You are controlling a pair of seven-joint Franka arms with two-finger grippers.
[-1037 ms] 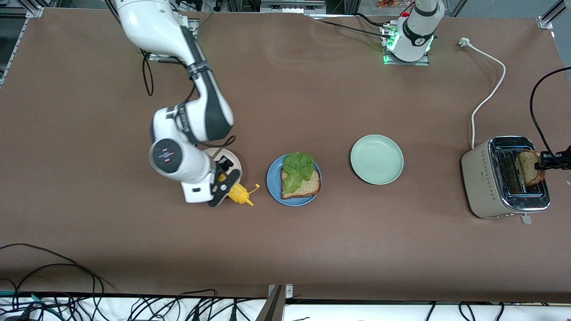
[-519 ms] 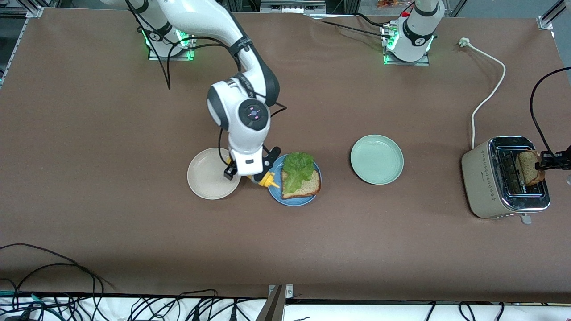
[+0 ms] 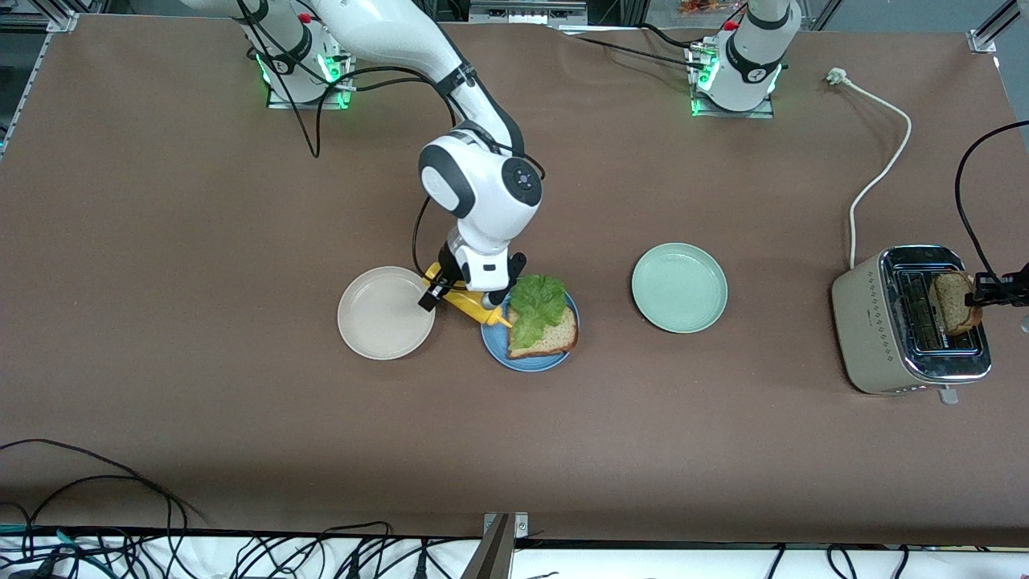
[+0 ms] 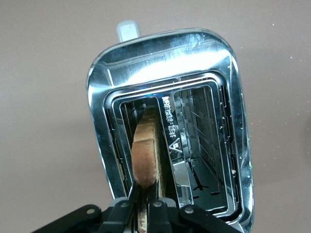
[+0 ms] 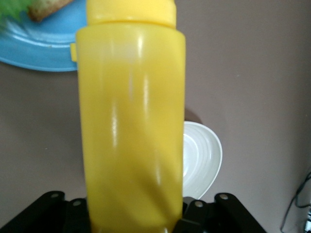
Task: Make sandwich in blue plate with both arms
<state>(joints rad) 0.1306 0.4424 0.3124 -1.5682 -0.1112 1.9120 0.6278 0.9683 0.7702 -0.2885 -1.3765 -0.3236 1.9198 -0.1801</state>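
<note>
With the right pincer (image 3: pixel 470 301) pinching the yellow bottle (image 3: pixel 466 303) tilted over the blue plate (image 3: pixel 492 339) and the left pincer (image 4: pixel 146 206) pinching the bread slice (image 4: pixel 146 150) in the toaster (image 3: pixel 872 322), an over-squeezed bottle could flood the lettuce (image 3: pixel 534 305), or the slice could snag on the slot.

text: none legible | toaster (image 4: pixel 170 126) engraving (between slots) unreadable

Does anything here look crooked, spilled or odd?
Nothing is spilled. The ruffled green lettuce leaf hangs over the brown bread slice onto the round blue plate. The white toaster cord lies unplugged on the table.
</note>
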